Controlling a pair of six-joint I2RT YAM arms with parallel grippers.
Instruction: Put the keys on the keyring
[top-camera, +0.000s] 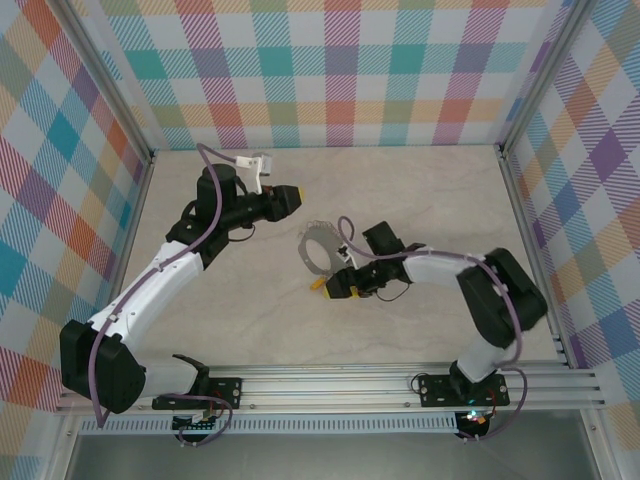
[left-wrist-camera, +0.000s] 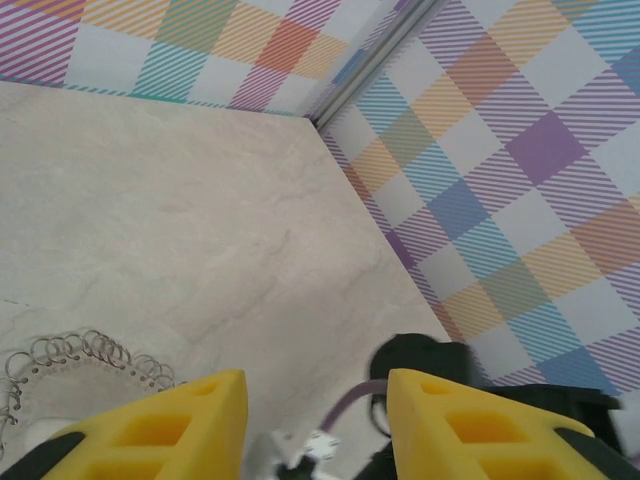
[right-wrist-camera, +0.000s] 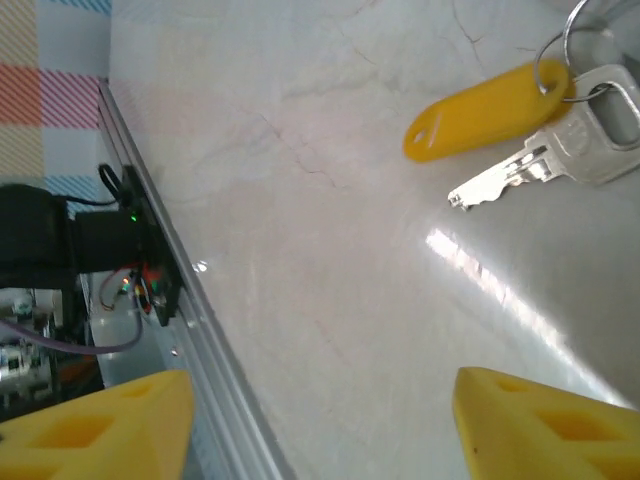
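Silver key (right-wrist-camera: 575, 150) with a yellow tag (right-wrist-camera: 485, 110) lies flat on the surface (right-wrist-camera: 330, 250), just ahead of the right pincer (right-wrist-camera: 320, 400), whose fingers are spread wide with nothing between them. The keyring (top-camera: 320, 248), a chain loop, lies just beyond that pincer. Farther off, the left pincer (left-wrist-camera: 315, 400) is also spread and empty.

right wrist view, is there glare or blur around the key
Right wrist view: a bright glare streak crosses the table near the silver key and yellow tag, both sharp; the right gripper has soft, out-of-focus fingertips. Left wrist view: no glare, the chain loop reads clearly.
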